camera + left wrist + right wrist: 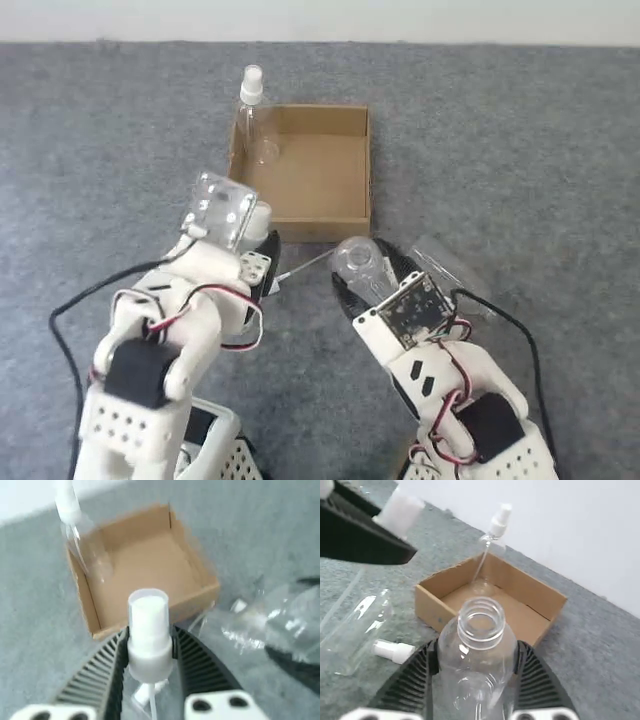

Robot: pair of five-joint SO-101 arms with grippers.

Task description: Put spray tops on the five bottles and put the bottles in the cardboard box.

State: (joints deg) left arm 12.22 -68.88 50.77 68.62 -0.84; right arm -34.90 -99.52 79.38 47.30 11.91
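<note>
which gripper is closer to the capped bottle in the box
Left. The left gripper, holding a spray top, is at the box's front edge on the capped bottle's side; the right gripper, holding an open bottle, sits off the other front corner, farther.

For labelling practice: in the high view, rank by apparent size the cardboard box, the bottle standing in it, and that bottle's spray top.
Largest: the box.
Next: the bottle.
Smallest: the spray top.
</note>
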